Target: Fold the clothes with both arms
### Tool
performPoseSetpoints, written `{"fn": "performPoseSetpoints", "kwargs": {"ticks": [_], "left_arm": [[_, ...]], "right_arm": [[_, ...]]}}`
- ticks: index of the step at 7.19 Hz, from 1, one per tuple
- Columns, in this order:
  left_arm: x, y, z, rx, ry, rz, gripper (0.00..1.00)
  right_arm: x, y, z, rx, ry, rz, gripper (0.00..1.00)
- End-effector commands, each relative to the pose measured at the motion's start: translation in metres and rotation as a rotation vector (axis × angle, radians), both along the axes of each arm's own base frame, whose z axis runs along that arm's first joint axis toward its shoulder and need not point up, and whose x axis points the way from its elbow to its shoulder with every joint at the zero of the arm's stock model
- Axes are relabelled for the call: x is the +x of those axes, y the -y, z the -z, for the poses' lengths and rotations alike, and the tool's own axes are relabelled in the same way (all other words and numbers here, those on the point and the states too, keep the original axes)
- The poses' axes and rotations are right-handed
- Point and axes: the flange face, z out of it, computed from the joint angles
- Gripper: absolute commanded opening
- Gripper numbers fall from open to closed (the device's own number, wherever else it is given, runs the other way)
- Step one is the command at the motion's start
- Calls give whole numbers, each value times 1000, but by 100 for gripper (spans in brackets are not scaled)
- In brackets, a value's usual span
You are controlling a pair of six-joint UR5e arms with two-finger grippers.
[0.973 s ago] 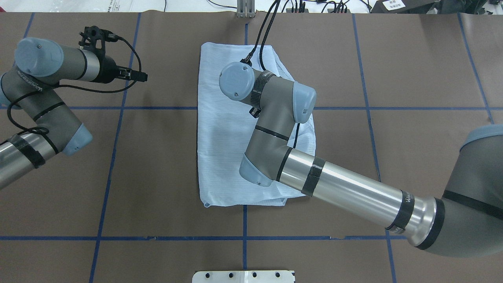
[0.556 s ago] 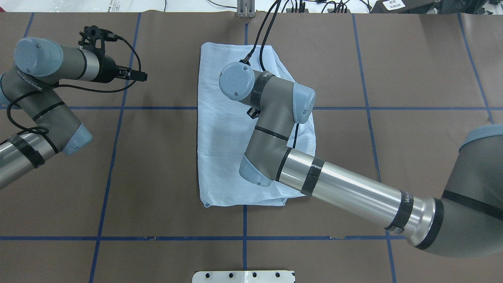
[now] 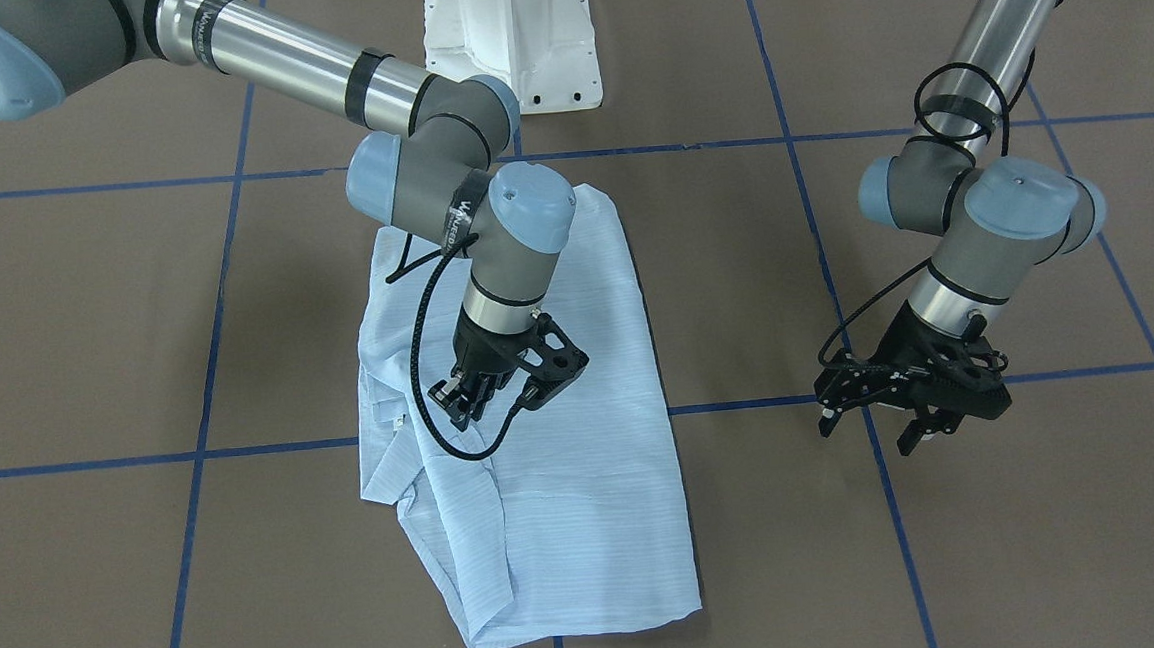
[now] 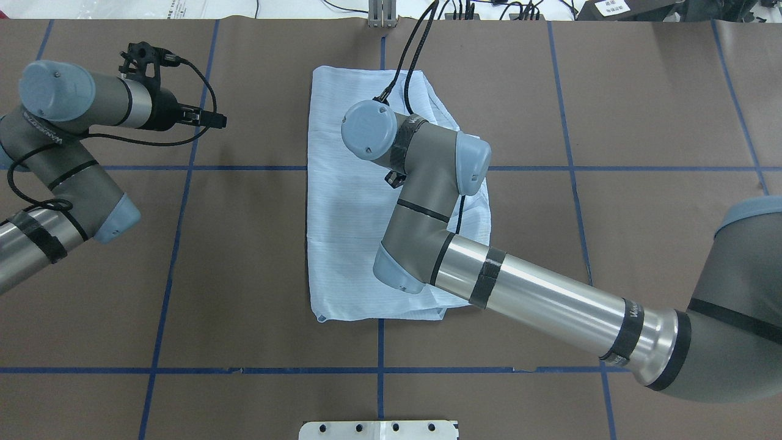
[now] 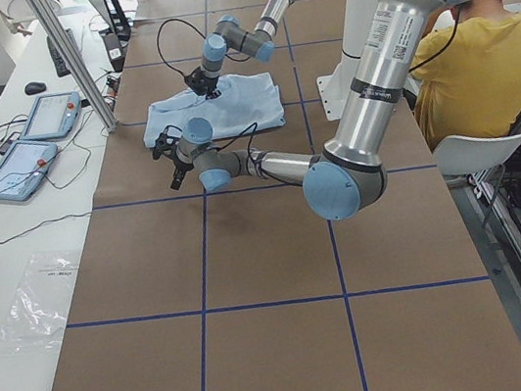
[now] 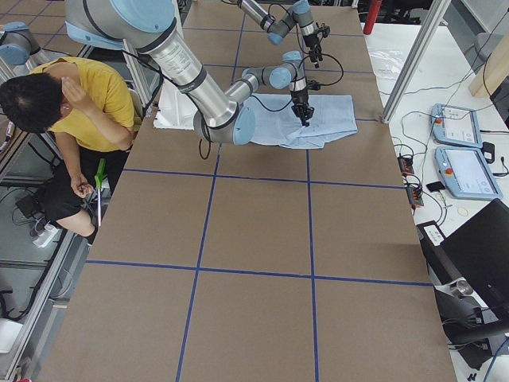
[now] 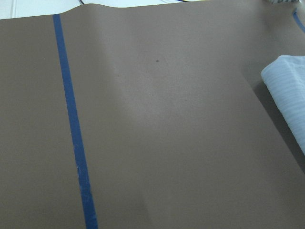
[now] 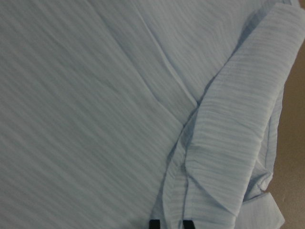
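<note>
The pale blue shirt (image 3: 587, 484) lies folded into a long rectangle on the brown table, with a sleeve and cuff bunched along one edge (image 8: 238, 143). It also shows in the overhead view (image 4: 342, 232). My right gripper (image 3: 472, 403) hangs point-down just over the shirt's middle, beside that bunched edge. Its fingertips (image 8: 153, 223) stand close together and grip no cloth. My left gripper (image 3: 908, 416) is open and empty, low over bare table well off to the shirt's side (image 4: 211, 118). The left wrist view shows only a corner of the shirt (image 7: 288, 90).
Blue tape lines (image 4: 183, 168) grid the brown table cover. The white pedestal base (image 3: 509, 28) stands at the robot's edge. A seated person in yellow (image 6: 79, 95) is beside the table. Tablets and cables (image 5: 34, 142) lie on the far white bench.
My right wrist has shifted slightly over the shirt. My left wrist and gripper have drifted a little to the left. The shirt has not moved.
</note>
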Motion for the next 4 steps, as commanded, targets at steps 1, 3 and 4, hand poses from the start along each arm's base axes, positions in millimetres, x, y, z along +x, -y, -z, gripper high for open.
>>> {"fn": "performPoseSetpoints", "kwargs": {"ticks": [1, 3, 4], "left_arm": [[1, -1, 0, 0, 0, 0, 100], [0, -1, 3, -4, -9, 3, 100], [0, -1, 4, -5, -12, 4, 100]], "right_arm": [[0, 0, -6, -2, -5, -3, 0], [12, 11, -6, -12, 4, -42, 0], [31, 30, -12, -22, 4, -71, 0]]}}
